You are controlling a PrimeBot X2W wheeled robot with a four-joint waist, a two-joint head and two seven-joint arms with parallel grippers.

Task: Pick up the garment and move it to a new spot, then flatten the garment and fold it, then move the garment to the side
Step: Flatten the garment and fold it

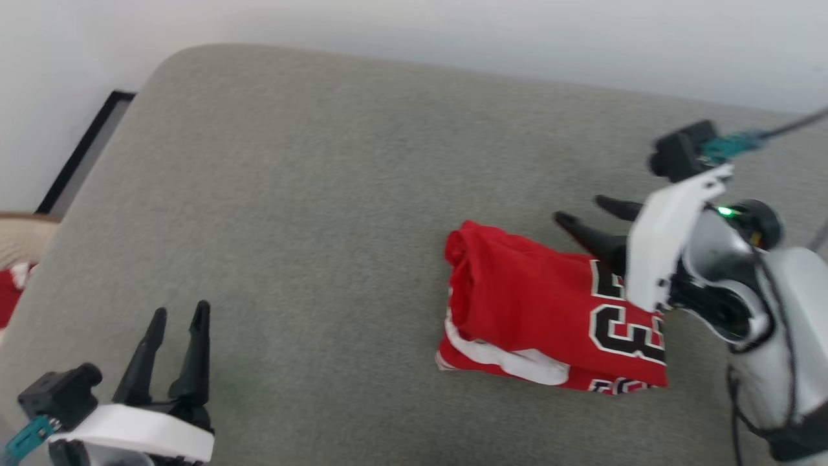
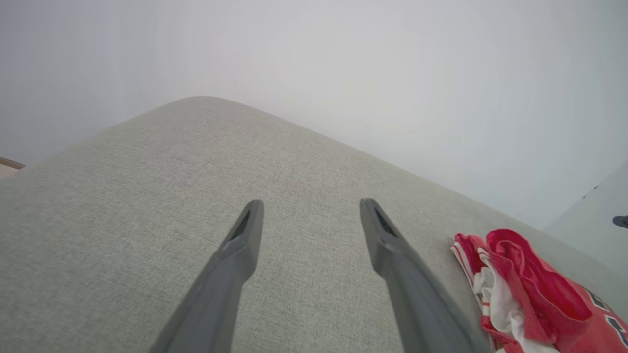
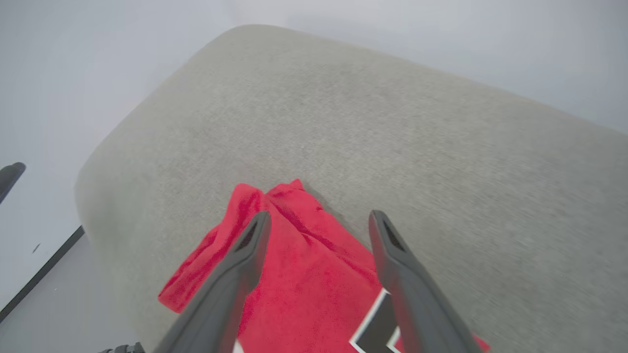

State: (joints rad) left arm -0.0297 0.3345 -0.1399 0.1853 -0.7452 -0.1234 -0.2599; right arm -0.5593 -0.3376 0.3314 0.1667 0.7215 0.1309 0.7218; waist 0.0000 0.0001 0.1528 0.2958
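Entry one, garment [image 1: 550,310]: a red jersey folded into a compact rectangular bundle. It lies right of centre in the head view on a grey fabric cushion [image 1: 291,194]. The top face is plain red, with a rolled edge at its left end. Large black numerals outlined in white sit at its right end, partly covered by the right arm's white housing. White fabric and red-and-white striped trim show along the lower edge. Entry two, right gripper [image 1: 581,208]: it sits at the upper right edge of the bundle in the head view, its two dark fingers spread apart and pointing to the upper left, with nothing clamped between them. In the right wrist view the fingers stand wide over the red cloth, one across the plain fabric and the other by a black-and-white numeral corner; whether the tips touch the cloth cannot be told. Entry three, left gripper [image 1: 181,309]: it is at the lower left of the head view, well apart from the garment, with its fingers pointing up the frame. In the left wrist view the fingers are spread wide above bare cushion and hold nothing, and the garment's rolled red and white end lies at the lower right corner. Surroundings: a pale wall [image 1: 453,26] runs along the top of the head view, and a black strip [image 1: 84,149] lies at upper left beside the cushion's rounded corner. A beige object [image 1: 22,236] at the left edge is too cropped to identify.
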